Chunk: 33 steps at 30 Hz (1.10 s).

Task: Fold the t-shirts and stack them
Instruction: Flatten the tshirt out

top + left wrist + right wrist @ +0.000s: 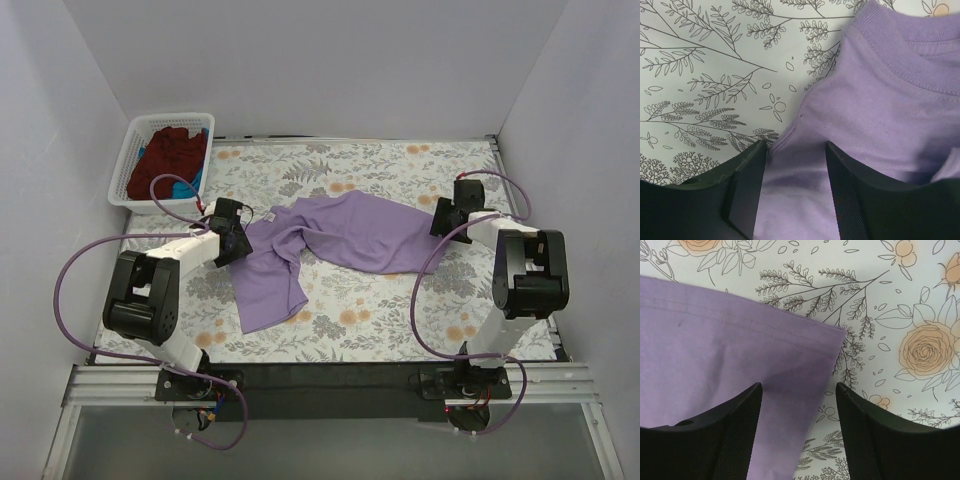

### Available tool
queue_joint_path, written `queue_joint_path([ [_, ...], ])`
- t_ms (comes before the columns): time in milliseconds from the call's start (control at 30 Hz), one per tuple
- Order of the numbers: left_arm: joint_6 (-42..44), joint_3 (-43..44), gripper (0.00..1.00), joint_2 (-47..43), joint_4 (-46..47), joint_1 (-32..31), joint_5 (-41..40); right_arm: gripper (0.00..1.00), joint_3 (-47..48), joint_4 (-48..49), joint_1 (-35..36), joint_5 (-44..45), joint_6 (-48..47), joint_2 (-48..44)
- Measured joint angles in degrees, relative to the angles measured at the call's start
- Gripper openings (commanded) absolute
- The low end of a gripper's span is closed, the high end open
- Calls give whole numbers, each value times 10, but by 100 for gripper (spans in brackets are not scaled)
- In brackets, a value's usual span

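Note:
A lavender-purple t-shirt [330,240] lies crumpled across the middle of the flowered table, one part trailing toward the front left. My left gripper [237,237] is at its left end, open, with the jaws straddling the cloth beside the collar [910,30]. My right gripper [447,218] is at its right end, open, with the jaws over the hemmed corner [825,340]. In the left wrist view the shirt [880,110] fills the right half. In the right wrist view the shirt [715,350] fills the left half. Maroon-red shirts [165,160] and a blue shirt [182,187] sit in the basket.
A white lattice basket [135,150] stands at the back left corner of the table. White walls close in the left, back and right sides. The flowered tablecloth [400,310] shows in front of the shirt. Purple cables loop beside both arms.

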Motion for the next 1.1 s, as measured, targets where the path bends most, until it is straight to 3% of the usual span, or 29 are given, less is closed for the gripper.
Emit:
queue_joint_path([
  [133, 1, 1, 50, 2, 0, 0, -2, 62, 14, 4, 0, 0, -5, 18],
  [233, 2, 2, 50, 2, 0, 0, -3, 51, 24, 10, 0, 0, -8, 29],
  [333, 2, 2, 50, 3, 0, 0, -4, 27, 34, 13, 0, 0, -10, 39],
  [367, 2, 3, 50, 4, 0, 0, -5, 8, 39, 13, 0, 0, -12, 43],
  [400, 3, 4, 50, 5, 0, 0, -7, 2, 43, 14, 0, -2, -12, 47],
  [667, 6, 7, 50, 10, 0, 0, -20, 1, 89, -19, 0, 4, -19, 29],
  [967, 10, 14, 50, 17, -5, 0, -20, 1, 221, -8, 0, -63, -30, -143],
  [1100, 14, 18, 50, 20, -7, 0, -21, 1, 225, 13, 0, -94, -39, -187],
])
